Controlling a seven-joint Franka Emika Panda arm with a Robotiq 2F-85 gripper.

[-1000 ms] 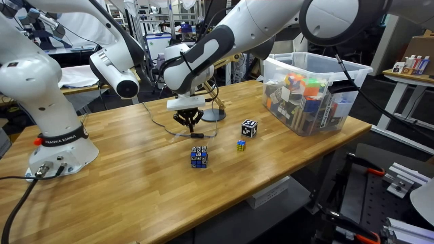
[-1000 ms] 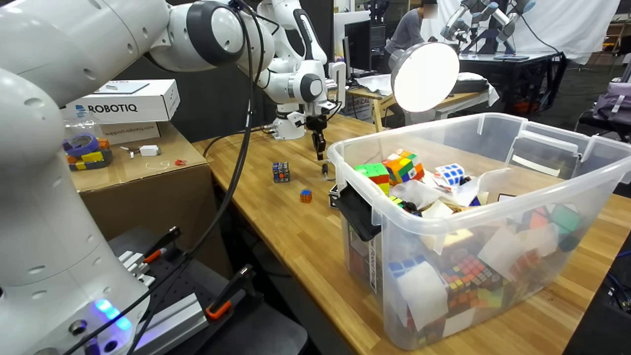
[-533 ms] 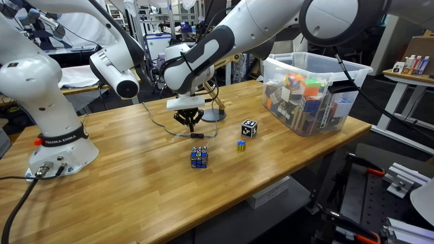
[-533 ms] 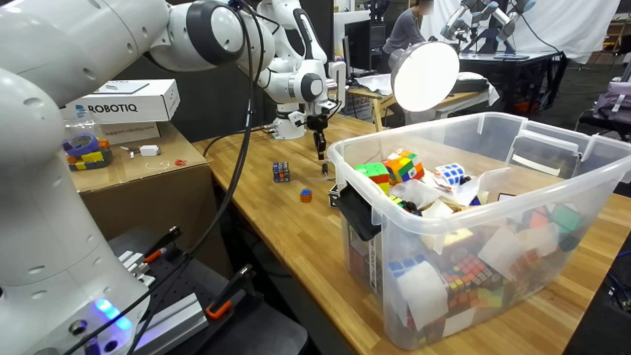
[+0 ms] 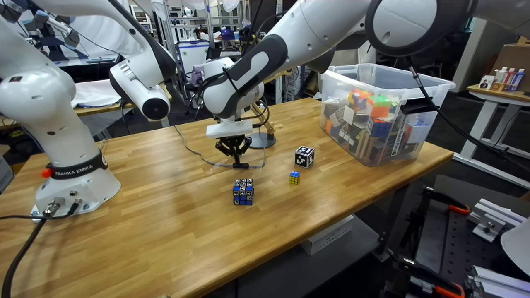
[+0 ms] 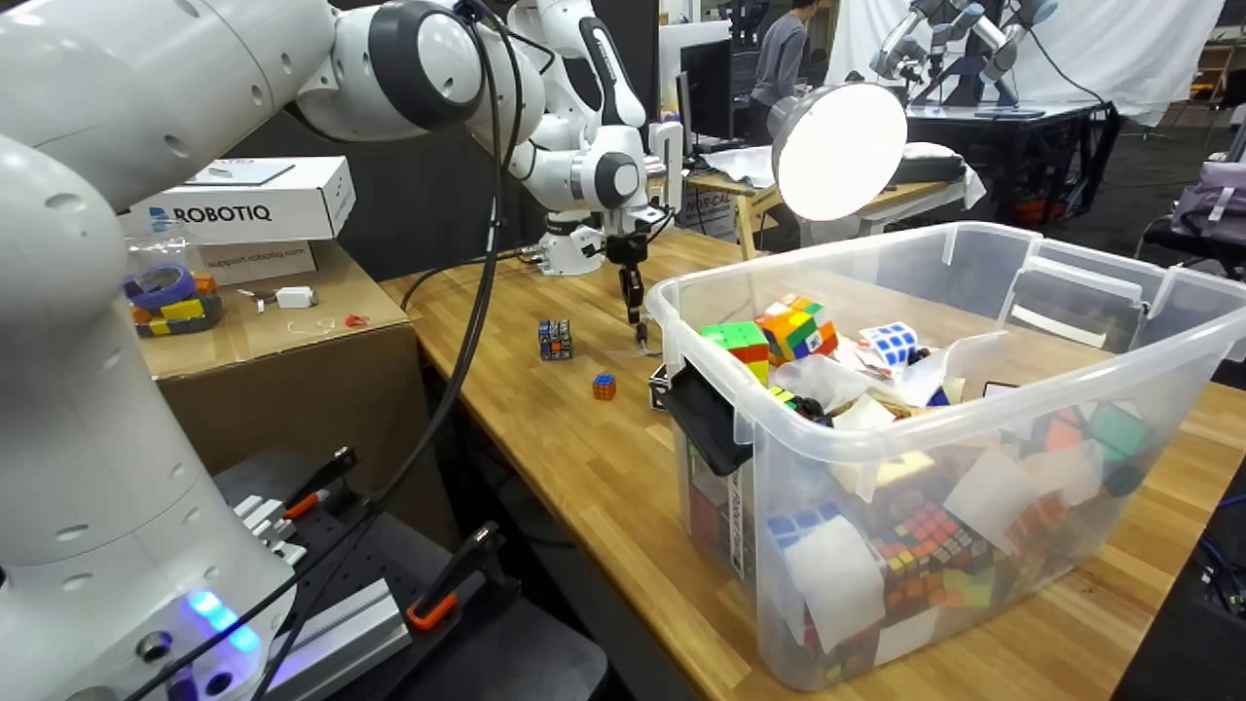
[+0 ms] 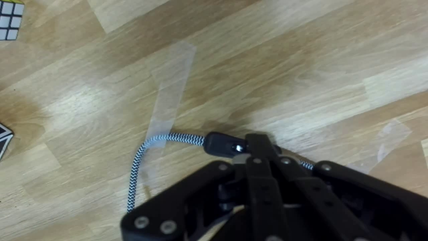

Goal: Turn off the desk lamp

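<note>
Gripper (image 5: 237,160) at switch (image 7: 222,144) on cord (image 7: 132,180), jaws closed together; lamp (image 6: 842,151) lit, far & right of it.
In an ext. view base (image 5: 261,142) stands just far/right of gripper, shade hidden; in an ext. view shade (image 6: 837,146) glows, base hidden. Wrist view alone shows cord's zigzag weave & a shiny spot on switch. Gripper looks to touch switch; can't tell for sure. Edges: big cube (image 5: 243,192) on near side, small cube (image 5: 294,177) near/right, tag cube (image 5: 304,157) right, bin (image 6: 847,448) beyond that. Tbl (image 5: 165,231) has its near edge well apart from gripper. Widest room is left, btwn gripper & another arm (image 5: 58,128).
</note>
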